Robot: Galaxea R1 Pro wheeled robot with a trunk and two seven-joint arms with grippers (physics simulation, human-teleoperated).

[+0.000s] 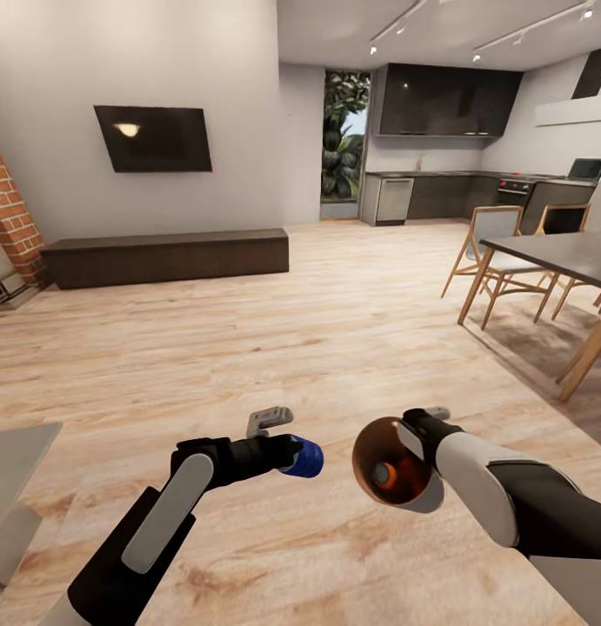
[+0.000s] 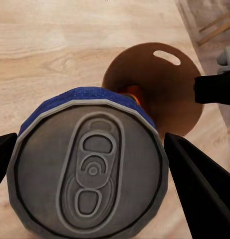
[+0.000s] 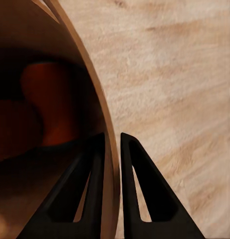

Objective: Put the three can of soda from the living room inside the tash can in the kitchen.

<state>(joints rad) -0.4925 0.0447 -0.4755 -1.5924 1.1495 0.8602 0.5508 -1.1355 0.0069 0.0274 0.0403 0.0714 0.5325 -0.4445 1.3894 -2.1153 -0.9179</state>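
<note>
Can in left claw: a soda can (image 2: pixel 90 169) sits between the left gripper's (image 2: pixel 95 174) dark fingers (image 2: pixel 199 189), clamped across its side wall, silver top and pull tab facing the wrist camera. Its wall shows blue here, not orange.
Handling, can: likely light, thin-walled, smooth; a grip at mid-body looks safest, firm but not crushing, since a round glossy side may slip or roll.
Bin: the copper-brown trash can (image 1: pixel 396 474) is held off the floor, tipped so its mouth faces the head camera; oval handle cutout (image 2: pixel 166 57) near the rim.
Right claw: the right gripper (image 3: pixel 111 149) pinches the bin's thin rim, one finger inside, one outside.
Handling, bin: thin curved wall, probably light but glossy; a rim pinch may let it swing.
Inside bin: one orange can (image 1: pixel 389 476) visible; the count is unclear.
Spacing: blue can just beside the bin's mouth, apart.
Surroundings: wood floor (image 1: pixel 335 330); kitchen cabinets (image 1: pixel 444 100) far ahead, dining table (image 1: pixel 561 256) right, bench (image 1: pixel 165 256) and TV (image 1: pixel 152 137) left.
</note>
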